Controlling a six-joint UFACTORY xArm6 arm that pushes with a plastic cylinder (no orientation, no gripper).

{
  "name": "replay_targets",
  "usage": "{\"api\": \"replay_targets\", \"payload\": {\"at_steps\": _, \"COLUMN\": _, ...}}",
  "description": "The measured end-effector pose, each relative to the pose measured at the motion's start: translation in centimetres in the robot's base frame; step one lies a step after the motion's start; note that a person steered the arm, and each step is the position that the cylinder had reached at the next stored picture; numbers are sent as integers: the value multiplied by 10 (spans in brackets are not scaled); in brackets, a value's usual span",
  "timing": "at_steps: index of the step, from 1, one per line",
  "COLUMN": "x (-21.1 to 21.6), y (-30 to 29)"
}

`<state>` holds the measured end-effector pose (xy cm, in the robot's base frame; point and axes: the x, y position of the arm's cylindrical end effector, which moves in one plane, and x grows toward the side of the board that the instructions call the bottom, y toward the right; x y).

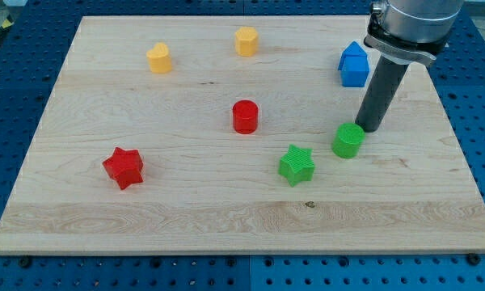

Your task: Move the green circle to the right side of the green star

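Note:
The green circle (348, 140) stands on the wooden board at the view's right of centre. The green star (297, 164) lies just to its lower left, a small gap apart. My tip (368, 128) is the lower end of the dark rod; it sits right at the circle's upper right edge, touching or nearly touching it.
A red cylinder (245, 116) stands left of the green pair. A blue cube and a blue triangle just behind it are near the top right, beside the rod. A yellow heart (159, 58) and a yellow hexagon (246, 40) lie at the top. A red star (124, 167) lies at lower left. The board's right edge (461, 145) is close.

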<state>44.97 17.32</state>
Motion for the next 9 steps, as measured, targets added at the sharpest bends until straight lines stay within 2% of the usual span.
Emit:
{"api": "replay_targets", "payload": {"at_steps": 4, "x": 15, "y": 0}}
{"api": "replay_targets", "payload": {"at_steps": 9, "x": 17, "y": -39}}
